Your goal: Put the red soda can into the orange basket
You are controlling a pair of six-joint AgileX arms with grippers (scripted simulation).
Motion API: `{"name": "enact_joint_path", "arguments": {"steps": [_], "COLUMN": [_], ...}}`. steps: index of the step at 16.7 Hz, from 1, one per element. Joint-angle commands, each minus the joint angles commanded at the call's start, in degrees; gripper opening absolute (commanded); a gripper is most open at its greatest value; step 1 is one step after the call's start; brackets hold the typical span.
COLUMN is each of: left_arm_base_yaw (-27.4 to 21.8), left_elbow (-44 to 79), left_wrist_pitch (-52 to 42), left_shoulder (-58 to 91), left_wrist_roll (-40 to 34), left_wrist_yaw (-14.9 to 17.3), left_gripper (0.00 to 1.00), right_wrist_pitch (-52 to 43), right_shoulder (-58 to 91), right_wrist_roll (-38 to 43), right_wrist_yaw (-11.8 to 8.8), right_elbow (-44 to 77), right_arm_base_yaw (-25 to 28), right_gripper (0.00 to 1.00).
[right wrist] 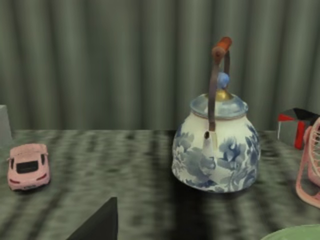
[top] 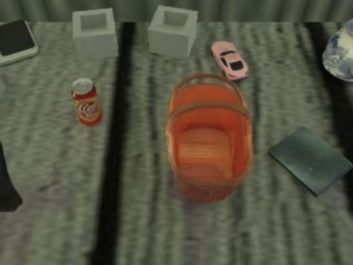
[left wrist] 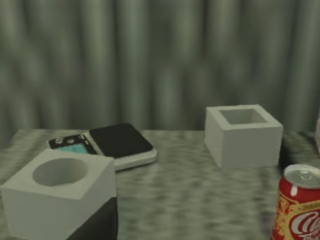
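Upright, the red soda can (top: 86, 102) stands well left of the orange basket (top: 208, 138).

The basket (top: 208, 138) stands near the middle of the table (top: 60, 182), and the soda can (top: 86, 101) stands upright well to its left. Behind them, along the far edge, sit two open boxes (top: 95, 32) (top: 173, 30). The toy car (top: 229, 59) lies just behind the basket, to its right. A flat slab (top: 310, 160) lies to the basket's right, and the teapot (top: 341, 51) stands at the far right.
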Motion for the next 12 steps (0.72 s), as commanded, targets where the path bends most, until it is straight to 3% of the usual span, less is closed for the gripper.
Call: {"name": "enact_joint_path", "arguments": {"steps": [6, 12], "left_arm_base_yaw": [-1.54, -5.51], "left_elbow": [5.62, 27.66], "left_wrist_pitch": [-4.23, -20.24], "left_shoulder": [5.52, 28.5], "left_wrist_roll": [1.75, 8.26], "left_wrist_yaw": [0.96, 2.65], "left_gripper": [1.0, 1.0], "right_wrist_pitch": [0.0, 0.0], "right_shoulder": [0.0, 0.0], "right_wrist_roll": [0.0, 0.0], "right_wrist_yaw": [0.0, 0.0], "right_elbow": [0.0, 0.0], "right_arm_base_yaw": [0.0, 0.0], "right_gripper": [1.0, 1.0]}}
